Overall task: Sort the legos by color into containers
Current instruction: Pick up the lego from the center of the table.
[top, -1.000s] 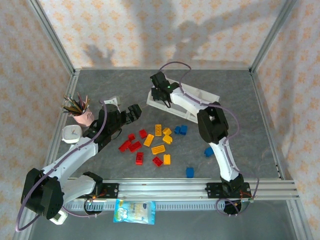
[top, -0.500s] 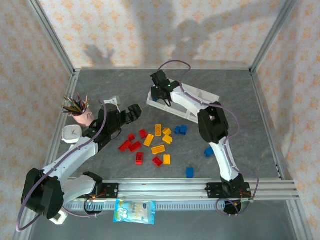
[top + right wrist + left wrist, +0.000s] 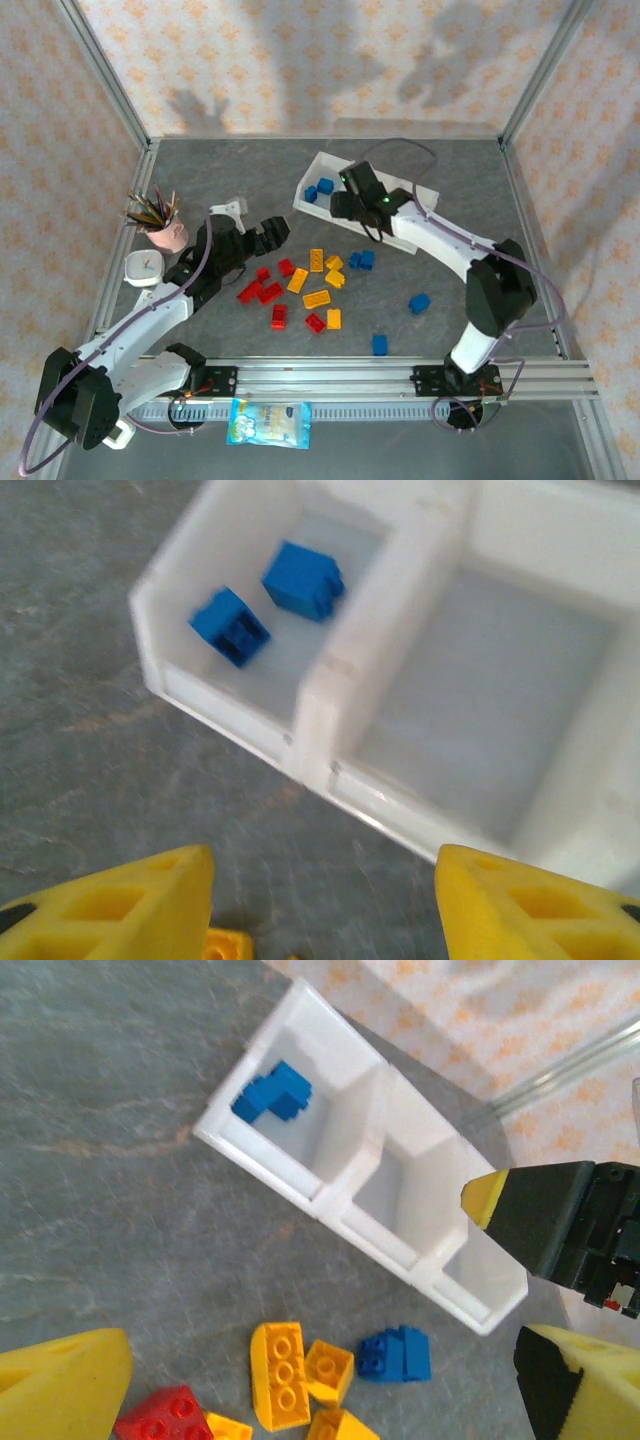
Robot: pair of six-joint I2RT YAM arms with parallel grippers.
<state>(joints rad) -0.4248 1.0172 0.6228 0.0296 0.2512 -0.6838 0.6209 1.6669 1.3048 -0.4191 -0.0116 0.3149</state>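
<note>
A: Hovering beside the tray (image 3: 318,685), why's the R gripper (image 3: 330,900) doing that?
B: Prob. because it's filling the white bin. Fingers are gaping, empty; two blue legos (image 3: 230,627) are lying in the end compartment (image 3: 170,580), upper left.
A: L gripper (image 3: 320,1380)?
B: Spreading wide too, empty, hanging over loose legos (image 3: 317,298), overhead frame's centre.

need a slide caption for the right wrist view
Right jaws open, facing the white tray; two blue legos lie in its end compartment.
</note>
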